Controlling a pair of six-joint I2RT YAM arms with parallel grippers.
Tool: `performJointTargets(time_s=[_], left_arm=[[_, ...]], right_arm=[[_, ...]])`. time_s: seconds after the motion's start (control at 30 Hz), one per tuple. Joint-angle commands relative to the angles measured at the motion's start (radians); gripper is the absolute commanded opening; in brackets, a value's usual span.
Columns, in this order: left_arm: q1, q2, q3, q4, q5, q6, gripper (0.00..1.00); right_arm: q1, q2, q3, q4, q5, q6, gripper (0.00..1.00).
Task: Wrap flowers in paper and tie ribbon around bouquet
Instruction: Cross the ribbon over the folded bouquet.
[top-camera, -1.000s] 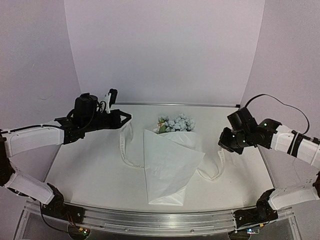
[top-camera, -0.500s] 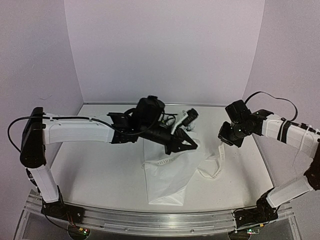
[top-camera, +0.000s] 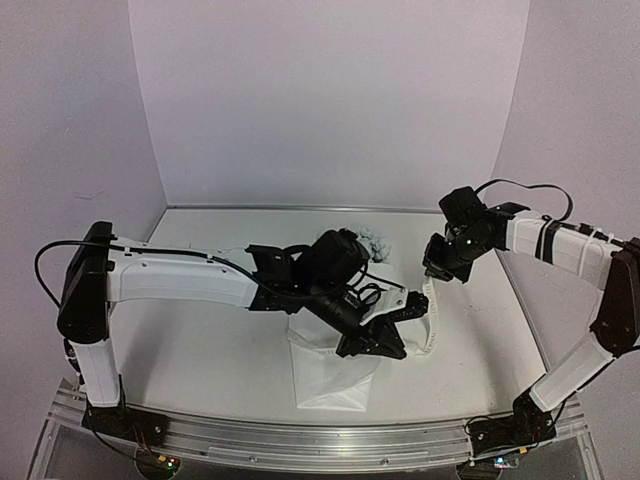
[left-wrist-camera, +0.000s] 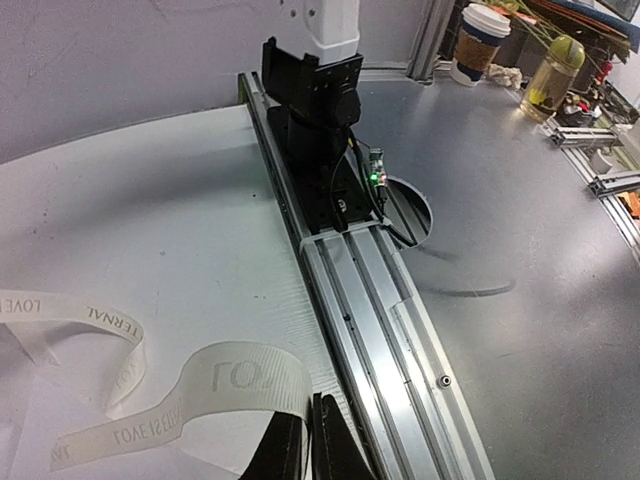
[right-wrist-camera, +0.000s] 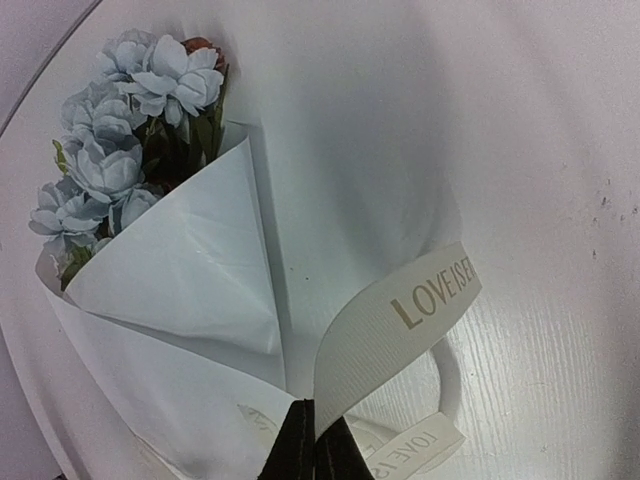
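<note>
Top camera looks down on the bouquet (top-camera: 325, 385) from the near side; right wrist shares it up close; left wrist faces away, toward the rail (left-wrist-camera: 370, 290).

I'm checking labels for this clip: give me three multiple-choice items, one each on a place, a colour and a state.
1. The flowers poke out of the paper cone at: A its far end; B its near end; C its middle.
2. The flowers are mostly: A red; B pale blue; C yellow.
3. The right tool is: A open; B shut on paper; C shut on the ribbon.
Answers: 1 A, the blooms lie away from the arm bases; 2 B, the right wrist view shows it; 3 C, its fingers pinch the printed strip.
</note>
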Motion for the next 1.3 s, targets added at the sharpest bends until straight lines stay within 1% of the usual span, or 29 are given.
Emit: performJointTargets(time_s=[0.0,0.07,0.17,0.37,0.47,0.57,0.7,0.83,0.9,0.93,1.03,1.1,1.2,1.27], left_arm=[[0.0,-0.154,-0.064,0.166,0.064,0.089,0.05],[-0.001,-0.175,-0.098,0.224,0.05,0.119,0.05],[0.006,-0.158,-0.109,0.294,-0.004,0.152,0.04],[0.033,-0.057,-0.008,0.304,0.005,0.193,0.04],[0.063,-0.006,0.018,0.351,0.01,0.154,0.04],[0.096,0.05,0.039,0.358,0.01,0.095,0.05],[0.126,0.114,0.048,0.359,0.053,0.029,0.07],[0.13,0.207,0.144,0.26,0.054,0.006,0.09],[0.135,0.235,0.167,0.238,0.052,-0.025,0.1],[0.14,0.241,0.162,0.252,0.048,-0.049,0.1],[0.16,0.237,0.13,0.317,0.05,-0.115,0.17],[0.164,0.235,0.128,0.32,0.037,-0.117,0.2],[0.168,0.238,0.149,0.315,0.03,-0.127,0.21],[0.182,0.235,0.147,0.341,0.019,-0.17,0.21]], right_arm=[[0.004,0.038,0.064,-0.039,-0.016,-0.034,0.0],[0.004,0.05,0.073,-0.042,-0.022,-0.034,0.0],[0.004,0.077,0.089,-0.042,-0.028,-0.033,0.0],[0.003,0.137,0.155,-0.065,-0.052,-0.039,0.0],[0.003,0.147,0.169,-0.071,-0.059,-0.034,0.0],[0.004,0.138,0.164,-0.071,-0.058,-0.037,0.0],[0.003,0.112,0.169,-0.073,-0.047,-0.059,0.0],[0.0,0.121,0.22,-0.074,-0.095,-0.086,0.0],[-0.001,0.121,0.24,-0.073,-0.122,-0.084,0.0],[-0.001,0.118,0.245,-0.073,-0.129,-0.082,0.0],[0.0,0.108,0.254,-0.073,-0.141,-0.093,0.0],[0.0,0.109,0.262,-0.073,-0.145,-0.105,0.0],[0.0,0.137,0.301,-0.074,-0.194,-0.123,0.0],[0.0,0.155,0.325,-0.074,-0.224,-0.121,0.0]])
